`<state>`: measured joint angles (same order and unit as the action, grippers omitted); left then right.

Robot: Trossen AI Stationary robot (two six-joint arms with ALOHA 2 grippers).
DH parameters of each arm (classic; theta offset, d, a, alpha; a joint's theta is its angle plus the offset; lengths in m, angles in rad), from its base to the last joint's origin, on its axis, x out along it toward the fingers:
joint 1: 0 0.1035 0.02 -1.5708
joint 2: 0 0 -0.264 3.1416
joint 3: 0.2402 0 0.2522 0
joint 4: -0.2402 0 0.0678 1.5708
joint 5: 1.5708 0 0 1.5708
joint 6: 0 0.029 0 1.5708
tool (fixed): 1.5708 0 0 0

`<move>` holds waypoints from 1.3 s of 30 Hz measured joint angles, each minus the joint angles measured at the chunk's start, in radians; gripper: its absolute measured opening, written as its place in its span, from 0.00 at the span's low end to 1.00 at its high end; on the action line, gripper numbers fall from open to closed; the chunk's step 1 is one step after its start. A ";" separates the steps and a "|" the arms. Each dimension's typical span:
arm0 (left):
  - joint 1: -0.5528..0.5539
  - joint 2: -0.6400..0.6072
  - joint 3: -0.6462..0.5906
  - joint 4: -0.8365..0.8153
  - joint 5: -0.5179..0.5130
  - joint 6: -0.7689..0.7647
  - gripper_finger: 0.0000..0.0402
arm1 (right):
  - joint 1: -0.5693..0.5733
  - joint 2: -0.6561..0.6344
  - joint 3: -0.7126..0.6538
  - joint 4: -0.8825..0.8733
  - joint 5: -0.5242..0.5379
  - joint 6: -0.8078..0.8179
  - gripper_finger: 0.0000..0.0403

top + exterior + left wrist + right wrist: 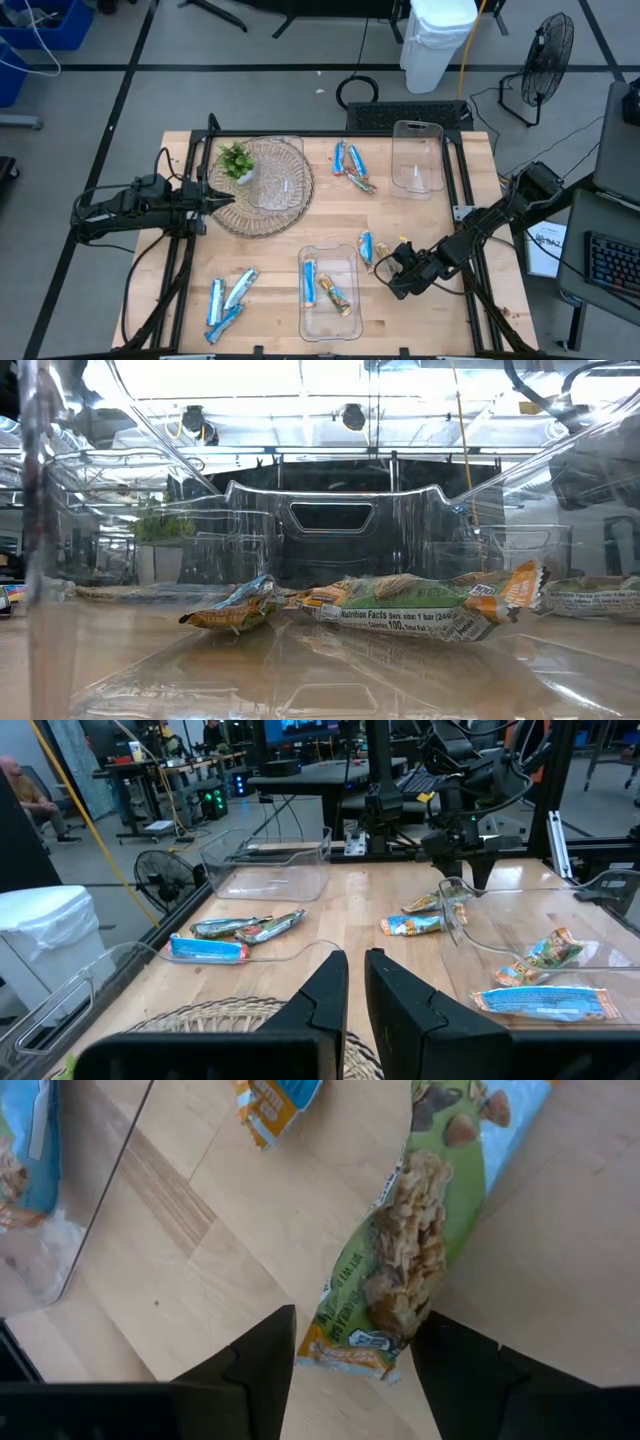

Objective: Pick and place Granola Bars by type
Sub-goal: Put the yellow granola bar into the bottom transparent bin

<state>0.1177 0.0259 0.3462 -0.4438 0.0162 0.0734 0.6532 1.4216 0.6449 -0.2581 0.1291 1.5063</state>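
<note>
Granola bars lie in groups on the wooden table: a few near the far clear container (352, 167), a few blue ones at the near left (227, 301), two in the near clear tray (329, 291), and two beside that tray's right wall. My right gripper (352, 1350) is open, low over the table. Its fingers stand on either side of the near end of a green-wrapped bar (405, 1250), which lies flat. A blue-and-orange bar (272, 1102) lies just beyond. My left gripper (357, 995) is shut and hovers at the wicker basket's (262, 215) left rim, holding nothing.
The wicker basket holds a small green plant (236, 159). An empty clear container (417, 158) stands at the far right. The near tray's clear wall (95, 1190) is close to my right gripper. The low view looks through that tray at its two bars (420, 605). Bare wood lies mid-table.
</note>
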 joint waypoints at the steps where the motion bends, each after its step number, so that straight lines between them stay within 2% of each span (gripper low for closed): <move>1: 0.000 0.000 0.000 0.000 0.000 0.000 0.12 | -0.002 0.000 0.000 0.000 0.000 0.000 0.45; 9: 0.000 0.000 0.000 0.000 0.000 0.000 0.12 | -0.012 0.000 0.000 -0.001 -0.002 -0.001 0.33; 22: 0.000 0.000 0.000 0.000 0.000 0.000 0.12 | -0.012 0.000 0.000 -0.001 -0.001 -0.091 0.03; 30: 0.000 0.000 0.000 0.000 0.000 0.000 0.12 | -0.008 -0.031 0.000 -0.004 0.017 -0.170 0.02; 39: 0.000 0.000 0.000 0.000 0.000 0.000 0.12 | -0.004 -0.174 0.000 -0.101 0.085 -0.279 0.01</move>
<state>0.1177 0.0261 0.3462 -0.4435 0.0162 0.0734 0.6495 1.2475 0.6449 -0.3586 0.2138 1.2269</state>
